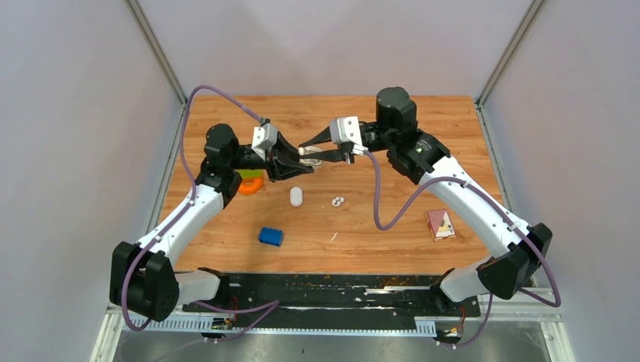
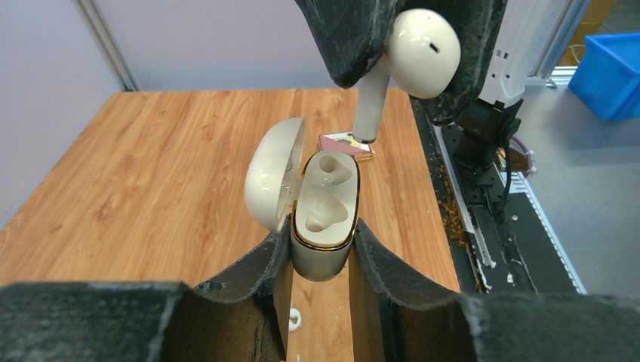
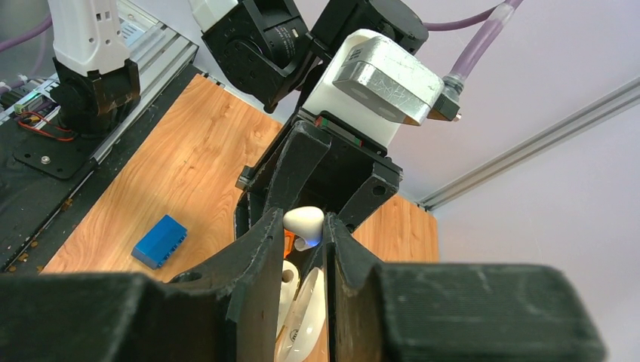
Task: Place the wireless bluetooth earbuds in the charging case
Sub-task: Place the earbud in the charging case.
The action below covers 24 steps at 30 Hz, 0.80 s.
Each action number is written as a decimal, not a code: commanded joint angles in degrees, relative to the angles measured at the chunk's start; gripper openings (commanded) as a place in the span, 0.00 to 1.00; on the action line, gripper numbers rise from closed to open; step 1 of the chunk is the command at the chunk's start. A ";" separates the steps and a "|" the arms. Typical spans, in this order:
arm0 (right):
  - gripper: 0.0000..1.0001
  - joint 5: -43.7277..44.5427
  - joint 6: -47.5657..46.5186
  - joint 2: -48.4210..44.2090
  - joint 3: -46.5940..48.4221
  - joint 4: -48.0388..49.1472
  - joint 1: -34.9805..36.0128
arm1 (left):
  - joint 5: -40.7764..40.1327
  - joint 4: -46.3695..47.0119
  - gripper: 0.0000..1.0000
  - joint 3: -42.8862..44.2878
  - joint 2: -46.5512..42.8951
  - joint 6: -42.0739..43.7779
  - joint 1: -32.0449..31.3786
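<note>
My left gripper is shut on the white charging case, which has a gold rim. Its lid is open to the left and both sockets are empty. My right gripper is shut on a white stemmed earbud. It holds the earbud just above the case, stem pointing down toward the far socket. The case also shows under the earbud in the right wrist view. Small white earbud pieces lie on the table.
A white oval object lies on the wooden table below the grippers. A blue toy brick lies nearer the front, an orange and green toy under the left arm, and a small pink box at the right.
</note>
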 commanded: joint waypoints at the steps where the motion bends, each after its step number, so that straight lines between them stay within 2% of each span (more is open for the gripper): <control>1: 0.01 -0.13 0.40 0.40 0.80 0.03 0.34 | -0.33 2.47 0.09 2.64 -1.95 -2.50 -0.24; 8: 0.00 1.29 0.31 0.65 1.00 -1.30 0.29 | -1.24 4.28 0.09 2.79 -2.23 -5.51 -0.24; 24: 0.00 1.91 -3.04 2.07 2.59 -5.03 0.03 | -0.81 5.76 0.09 2.83 -2.67 -6.00 -0.24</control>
